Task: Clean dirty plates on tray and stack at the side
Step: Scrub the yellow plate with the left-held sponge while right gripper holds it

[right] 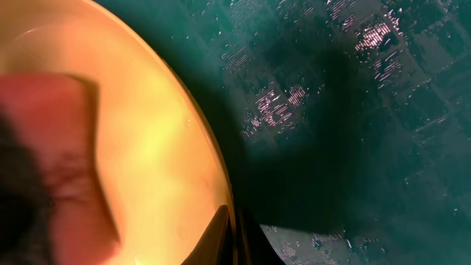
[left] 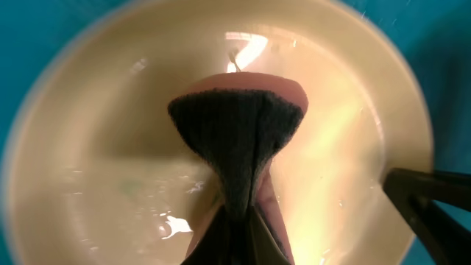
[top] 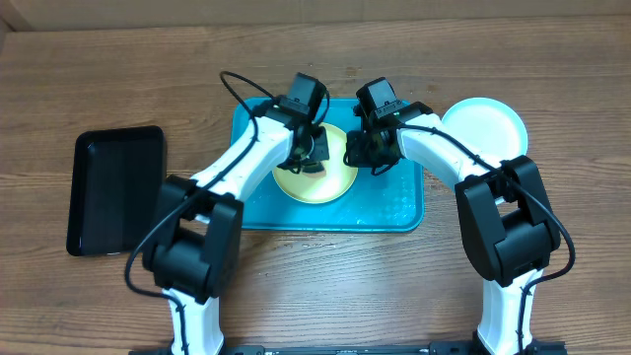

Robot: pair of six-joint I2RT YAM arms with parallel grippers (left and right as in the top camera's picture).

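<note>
Wooden worktop (top: pixel 325 286) carries the turquoise tray (top: pixel 394 212); there the left tool (top: pixel 314 150) clenches a sponge (left: pixel 235 125) against the yellow-green plate (top: pixel 315 187), the right tool (top: pixel 357 151) pinching its rim.

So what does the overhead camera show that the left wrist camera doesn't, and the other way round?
Only the overhead: the two arms, the black tray on the left, and a pale plate on the table right of the turquoise tray. Only the left wrist: a close look at the pink and dark sponge pressed on the wet plate surface. Both: the yellow-green plate and the turquoise tray around it.
</note>
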